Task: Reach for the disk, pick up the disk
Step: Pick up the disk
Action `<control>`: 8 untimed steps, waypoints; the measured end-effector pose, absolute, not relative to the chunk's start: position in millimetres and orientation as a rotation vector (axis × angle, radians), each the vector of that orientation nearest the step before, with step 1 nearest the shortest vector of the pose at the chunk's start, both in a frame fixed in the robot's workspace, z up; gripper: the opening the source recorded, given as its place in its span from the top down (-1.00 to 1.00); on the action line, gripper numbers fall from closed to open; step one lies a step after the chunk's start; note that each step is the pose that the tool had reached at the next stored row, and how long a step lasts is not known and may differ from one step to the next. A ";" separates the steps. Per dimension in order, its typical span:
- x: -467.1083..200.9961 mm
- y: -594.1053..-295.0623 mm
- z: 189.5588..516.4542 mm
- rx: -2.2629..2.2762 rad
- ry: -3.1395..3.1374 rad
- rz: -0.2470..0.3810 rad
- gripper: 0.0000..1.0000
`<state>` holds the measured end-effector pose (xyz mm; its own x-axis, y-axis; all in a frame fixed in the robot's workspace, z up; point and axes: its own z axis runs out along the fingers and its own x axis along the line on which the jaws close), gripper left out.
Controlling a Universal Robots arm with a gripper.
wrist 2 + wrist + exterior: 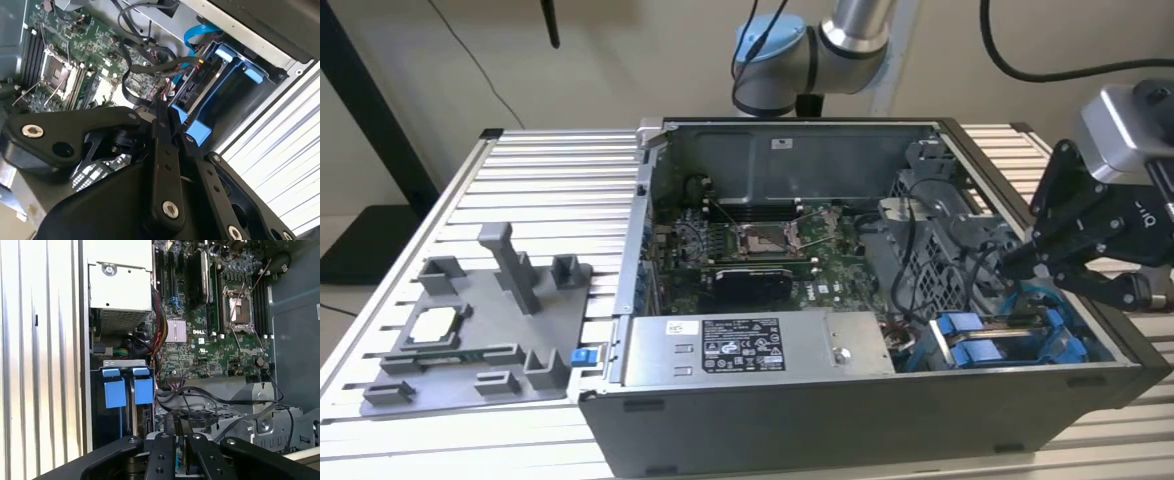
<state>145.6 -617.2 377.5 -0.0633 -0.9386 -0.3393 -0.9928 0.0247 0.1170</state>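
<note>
Just beyond the tips of the gripper [1011, 268], down in the drive bay at a corner of the open computer case [854, 430], sits the disk [983, 348]. It stands on edge in its slot, a flat slab held in a glossy bright blue plastic carrier, with squarish blue tabs at the bay's mouth facing the tool. The gripper hovers over the bay, near the disk but apart from it. Its jaws are drawn together, with nothing between them.

In the first wrist view the gripper [181, 419] shows as matte black bars studded with round screw heads, and the disk [143, 390] lies ahead of it and slightly to one side. In the second wrist view the disk [200, 82] shows a dark end face inside the blue frame, just past the gripper [167, 112].

Loose black cables [215, 395] curl between the tool and the green motherboard [220, 340], which is dense with small parts. Farther from the gripper, beyond the blue tabs, lies a dull grey metal box [120, 287]. The case rests on a ribbed aluminium table [547, 180].
</note>
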 end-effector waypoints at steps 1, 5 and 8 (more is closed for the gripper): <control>145.5 -617.9 377.3 -2.031 2.118 0.484 1.00; 144.9 -619.3 375.1 -2.050 2.102 0.486 1.00; 144.3 -619.8 372.4 -2.068 2.088 0.488 1.00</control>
<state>144.3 -619.8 372.4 -0.0292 -0.9403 -0.3392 -0.9932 -0.0108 0.1156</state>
